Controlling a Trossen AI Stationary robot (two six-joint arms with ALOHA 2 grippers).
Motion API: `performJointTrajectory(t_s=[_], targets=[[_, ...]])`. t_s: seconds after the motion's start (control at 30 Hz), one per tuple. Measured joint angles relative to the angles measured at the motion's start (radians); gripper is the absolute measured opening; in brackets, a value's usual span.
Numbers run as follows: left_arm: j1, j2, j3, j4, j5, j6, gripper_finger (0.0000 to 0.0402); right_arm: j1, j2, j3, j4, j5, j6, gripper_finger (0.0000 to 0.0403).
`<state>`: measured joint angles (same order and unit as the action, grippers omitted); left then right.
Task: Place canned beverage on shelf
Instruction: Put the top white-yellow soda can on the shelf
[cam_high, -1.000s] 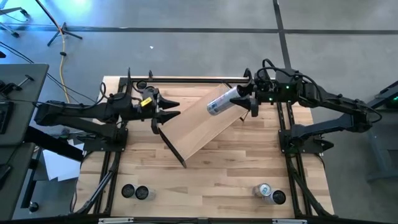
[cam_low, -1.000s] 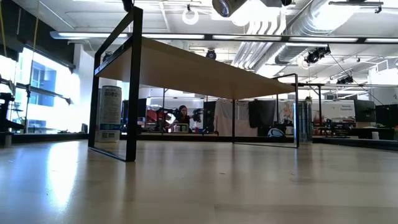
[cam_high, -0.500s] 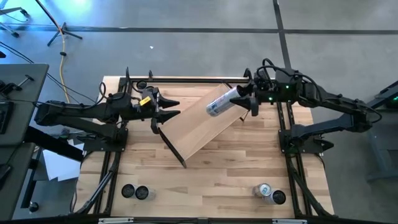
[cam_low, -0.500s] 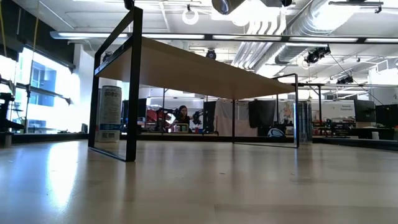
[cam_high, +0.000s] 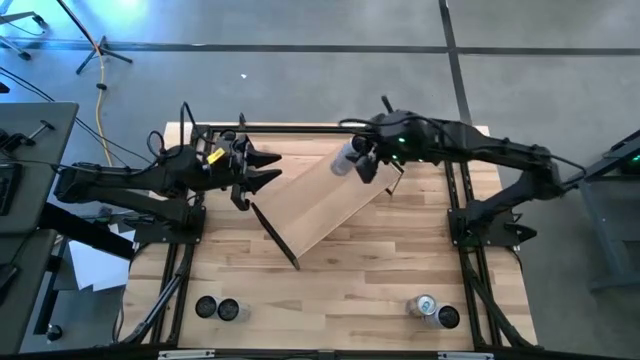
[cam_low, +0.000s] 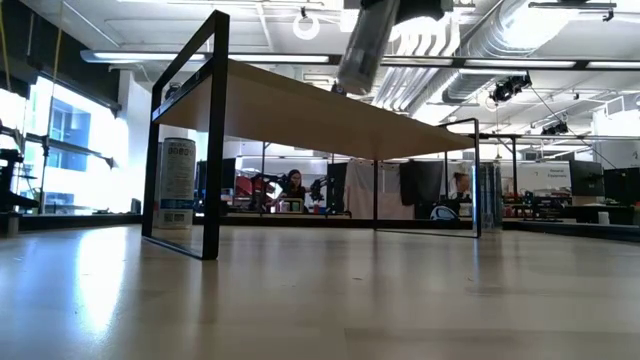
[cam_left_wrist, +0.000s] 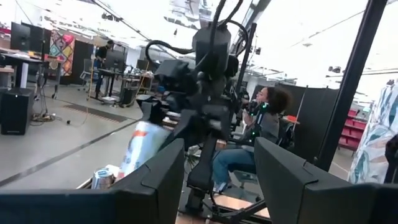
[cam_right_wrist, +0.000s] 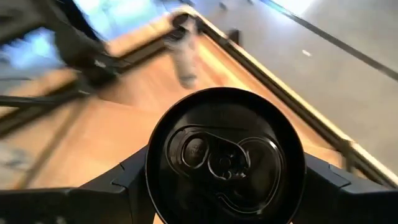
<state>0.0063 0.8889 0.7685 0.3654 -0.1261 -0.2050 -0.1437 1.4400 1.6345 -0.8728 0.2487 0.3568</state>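
At the table's near edge you had spare cans (cam_high: 217, 309) on the left and another pair (cam_high: 435, 313) on the right, well clear of the work. Past them the shelf (cam_high: 318, 205) stood askew on the tabletop (cam_high: 380, 275), its near end toward the left; your left gripper (cam_high: 262, 168) hung just off its far-left corner with fingers apart and nothing between them — a drift inward could have nudged the bracket and skewed the board. Farther back, your right gripper (cam_high: 358, 161) was clamped on the canned beverage (cam_high: 347, 158), which sat tilted in the air above the shelf's far end. My worry: released at that lean, the can might have toppled and rolled off the board — and another can (cam_low: 178, 183) already stood beside the shelf's leg on the far left side.
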Motion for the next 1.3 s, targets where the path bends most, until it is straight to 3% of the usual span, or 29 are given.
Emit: performJointTrajectory(t_s=[0.27, 0.4, 0.7, 0.83, 1.3], targets=[[0.0, -0.003, 0.0, -0.002, -0.019, 0.0, 0.0167, -0.008, 0.11, 0.167, -0.254, -0.023, -0.052, 0.0254], [0.0, -0.003, 0.0, -0.003, -0.019, 0.0, 0.0167, -0.004, 0.086, 0.17, -0.271, -0.049, -0.112, 0.0254], [0.0, -0.003, 0.0, -0.006, -0.019, 0.0, 0.0167, -0.009, -0.012, 0.169, -0.464, -0.224, -0.248, 0.0254], [0.0, -0.003, 0.0, -0.006, -0.019, 0.0, 0.0167, -0.009, -0.034, 0.169, -0.466, -0.266, -0.279, 0.0254], [0.0, -0.003, 0.0, -0.007, -0.019, -0.001, 0.0167, -0.113, -0.075, 0.167, -0.499, -0.257, -0.381, 0.0254]])
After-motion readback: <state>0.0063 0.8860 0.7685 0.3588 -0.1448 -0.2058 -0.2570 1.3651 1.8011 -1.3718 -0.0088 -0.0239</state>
